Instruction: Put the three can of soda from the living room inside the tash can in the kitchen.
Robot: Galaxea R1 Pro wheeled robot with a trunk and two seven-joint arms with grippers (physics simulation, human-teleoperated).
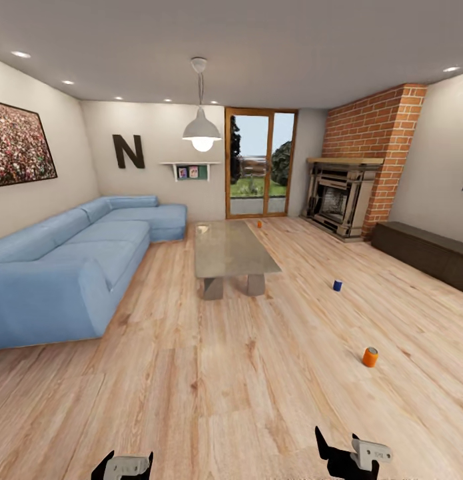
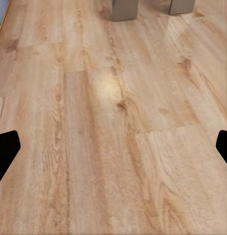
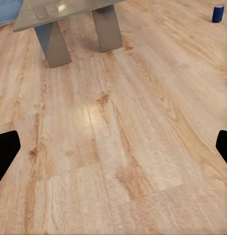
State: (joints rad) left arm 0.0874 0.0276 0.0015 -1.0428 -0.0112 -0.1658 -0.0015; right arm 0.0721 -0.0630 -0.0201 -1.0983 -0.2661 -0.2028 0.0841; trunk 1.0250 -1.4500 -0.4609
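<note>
I am in the living room. An orange can of soda stands upright on the plank floor ahead to the right. Farther off stands a blue can, also caught in the right wrist view. A second orange can sits by the far right corner of the glass table. My left gripper and right gripper hover low over bare floor, both open and holding nothing. The tash can is out of view.
The glass-topped low table stands in the middle, its grey legs well ahead of both arms. A blue corner sofa fills the left. The brick fireplace and a dark low cabinet line the right wall. Glass doors are at the back.
</note>
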